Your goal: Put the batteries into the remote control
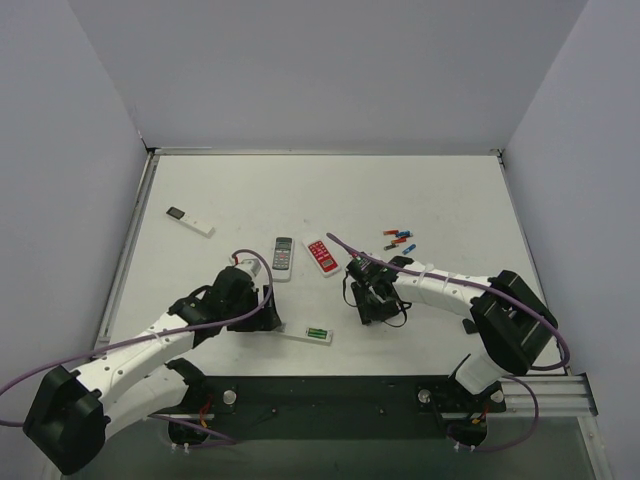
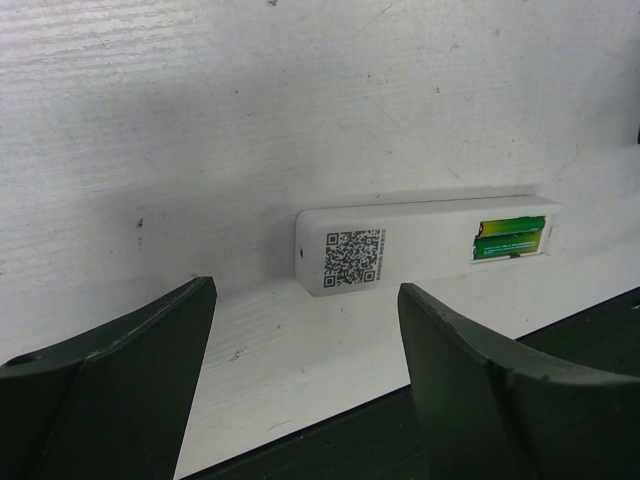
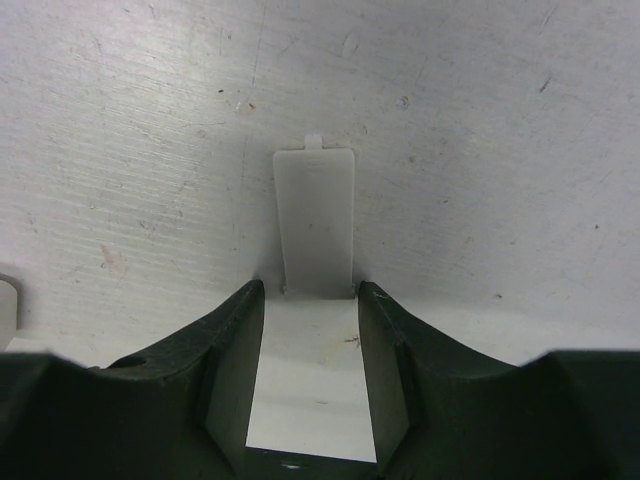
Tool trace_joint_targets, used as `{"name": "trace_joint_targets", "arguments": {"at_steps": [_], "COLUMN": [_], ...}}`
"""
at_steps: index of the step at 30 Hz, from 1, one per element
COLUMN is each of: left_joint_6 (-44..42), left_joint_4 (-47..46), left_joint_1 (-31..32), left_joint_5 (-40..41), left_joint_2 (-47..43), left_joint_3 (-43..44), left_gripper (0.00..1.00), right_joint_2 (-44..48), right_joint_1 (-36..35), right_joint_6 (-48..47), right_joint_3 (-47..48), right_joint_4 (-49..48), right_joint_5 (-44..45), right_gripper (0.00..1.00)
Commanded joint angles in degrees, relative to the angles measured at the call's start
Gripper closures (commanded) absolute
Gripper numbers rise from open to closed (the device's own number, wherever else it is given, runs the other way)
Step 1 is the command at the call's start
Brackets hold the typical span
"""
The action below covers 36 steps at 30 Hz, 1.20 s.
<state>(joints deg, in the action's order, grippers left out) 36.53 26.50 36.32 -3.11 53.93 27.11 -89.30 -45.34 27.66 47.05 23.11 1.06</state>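
Note:
The remote control lies face down near the table's front edge. It is long and white, with a QR sticker, and its battery bay is uncovered. In the left wrist view the remote control has green batteries seated in the bay. Loose red and blue batteries lie at the back right. My left gripper is open and empty, just left of the remote's end. My right gripper points down at the table. Its jaws stand narrowly apart on either side of the near end of a flat white battery cover.
A shorter grey-faced remote and a red-and-white remote lie side by side mid-table. A slim white stick with a black end lies at the back left. The black base rail runs along the table's front edge.

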Motion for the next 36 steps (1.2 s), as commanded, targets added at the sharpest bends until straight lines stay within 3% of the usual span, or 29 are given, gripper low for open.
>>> {"name": "trace_joint_targets", "arguments": {"at_steps": [1, 6, 10, 16, 24, 36], "left_joint_6": [-0.76, -0.76, -0.67, -0.67, -0.5, 0.12], "left_joint_4": [-2.24, -2.51, -3.21, -3.91, -4.79, -6.55], "left_joint_1": [1.3, 2.44, 3.32, 4.47, 5.17, 5.61], "left_joint_5": [1.44, 2.5, 2.68, 2.68, 4.08, 4.35], "left_joint_2": [0.91, 2.58, 3.98, 6.01, 7.5, 9.09], "left_joint_3": [2.42, 2.68, 2.94, 3.38, 3.65, 2.33], "left_gripper": [0.16, 0.16, 0.16, 0.16, 0.17, 0.31], "right_joint_2": [-1.41, -0.79, 0.26, 2.54, 6.06, 2.73], "right_joint_1": [0.34, 0.17, -0.1, -0.97, -12.64, -18.2], "right_joint_6": [0.64, 0.38, -0.32, -3.22, -17.54, -38.46], "right_joint_3": [-0.29, -0.99, -1.34, 0.14, 7.0, 12.19], "right_joint_4": [1.23, 1.76, 2.55, 4.57, 8.61, 9.23], "right_joint_5": [0.43, 0.0, 0.35, 0.43, -0.09, -8.18], "right_gripper": [0.64, 0.71, 0.85, 0.97, 1.0, 1.0]}}
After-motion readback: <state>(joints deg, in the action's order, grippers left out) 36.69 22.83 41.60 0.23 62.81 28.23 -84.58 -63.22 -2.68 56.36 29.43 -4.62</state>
